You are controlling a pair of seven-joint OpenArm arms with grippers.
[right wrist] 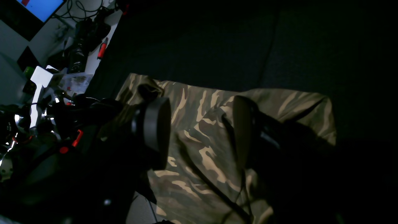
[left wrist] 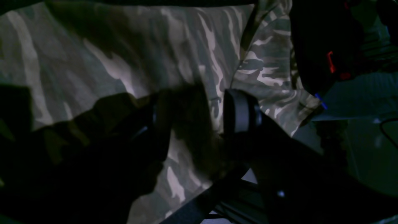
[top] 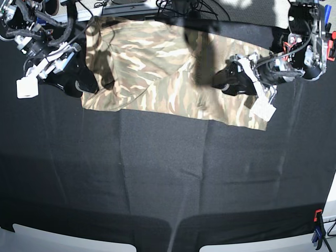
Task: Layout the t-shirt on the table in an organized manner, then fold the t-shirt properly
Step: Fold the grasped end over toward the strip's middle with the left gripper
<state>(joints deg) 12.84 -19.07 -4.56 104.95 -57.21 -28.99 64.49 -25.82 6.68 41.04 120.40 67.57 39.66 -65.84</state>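
T-shirt [top: 157, 73] lies long across the table [top: 157, 173], under both claws. Right gripper [right wrist: 202, 130] gapes wide at one end. Left gripper [left wrist: 196, 115] looks open too, holding nothing, I think.

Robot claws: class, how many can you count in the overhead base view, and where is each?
2. The right claw is at the picture's left, at the t-shirt's left edge. The left claw is at the picture's right, over the shirt's right part. No others show.
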